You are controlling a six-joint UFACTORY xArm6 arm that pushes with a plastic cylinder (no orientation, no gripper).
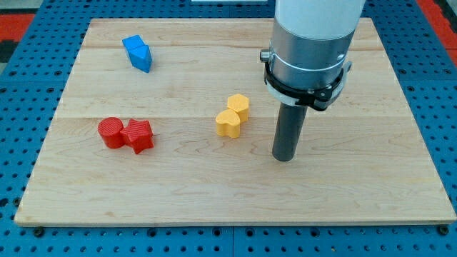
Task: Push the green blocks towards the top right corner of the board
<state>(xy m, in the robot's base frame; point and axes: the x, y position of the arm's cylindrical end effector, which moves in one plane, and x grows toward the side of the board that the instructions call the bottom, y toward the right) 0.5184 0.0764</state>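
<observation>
No green block shows anywhere in the camera view; the arm's body covers part of the board's top right, and I cannot tell what lies behind it. My tip (284, 158) rests on the wooden board (214, 200), right of centre. Two yellow blocks touch each other to the tip's left: one (238, 106) above, a heart-like one (228, 123) below. The tip stands apart from them by about a block's width.
Two blue blocks lie at the top left. A red round block (111, 133) and a red star-like block (138, 135) touch each other at the left. The board sits on a blue pegboard table (21, 86).
</observation>
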